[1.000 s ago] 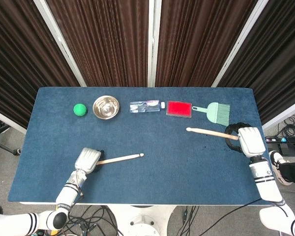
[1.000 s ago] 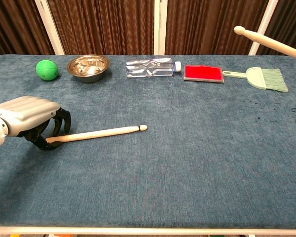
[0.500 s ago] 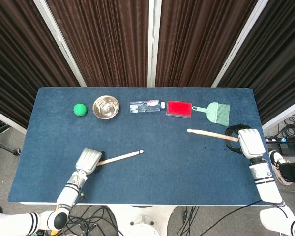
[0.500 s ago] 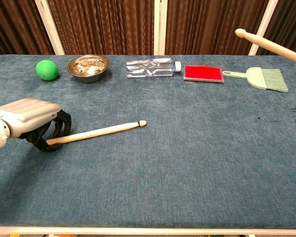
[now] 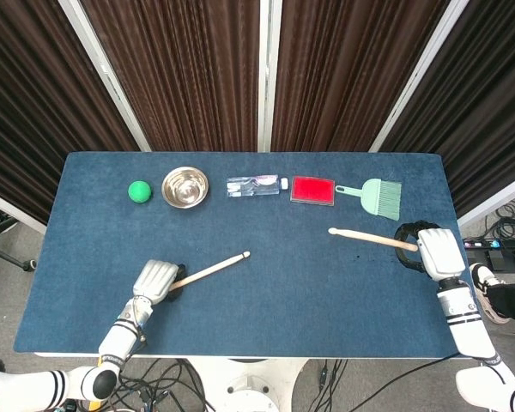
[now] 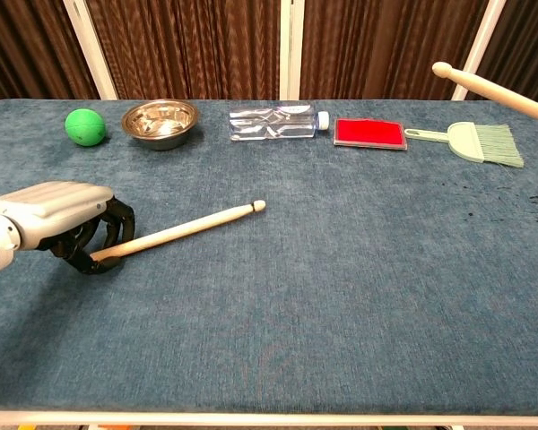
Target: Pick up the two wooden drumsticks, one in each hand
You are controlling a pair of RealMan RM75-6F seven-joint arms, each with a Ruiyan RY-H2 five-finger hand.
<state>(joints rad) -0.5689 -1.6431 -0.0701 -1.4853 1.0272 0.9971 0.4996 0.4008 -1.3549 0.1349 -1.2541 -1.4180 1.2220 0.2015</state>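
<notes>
My left hand (image 5: 154,281) (image 6: 58,219) grips the butt of one wooden drumstick (image 5: 213,268) (image 6: 179,228) at the front left of the table, its tip raised and pointing toward the right and the back. At the right edge my right hand (image 5: 433,250) holds the second drumstick (image 5: 371,238) (image 6: 493,87), lifted off the cloth with the tip pointing left. In the chest view only that stick's tip end shows at the upper right; the right hand is out of that frame.
Along the back of the blue table (image 5: 275,292) lie a green ball (image 5: 138,191), a steel bowl (image 5: 184,186), a flat plastic bottle (image 5: 256,185), a red block (image 5: 313,190) and a green hand brush (image 5: 373,196).
The left drumstick's tip has swung up and toward the back while my left hand keeps its grip. The right hand has shifted slightly toward the front right with its stick.
</notes>
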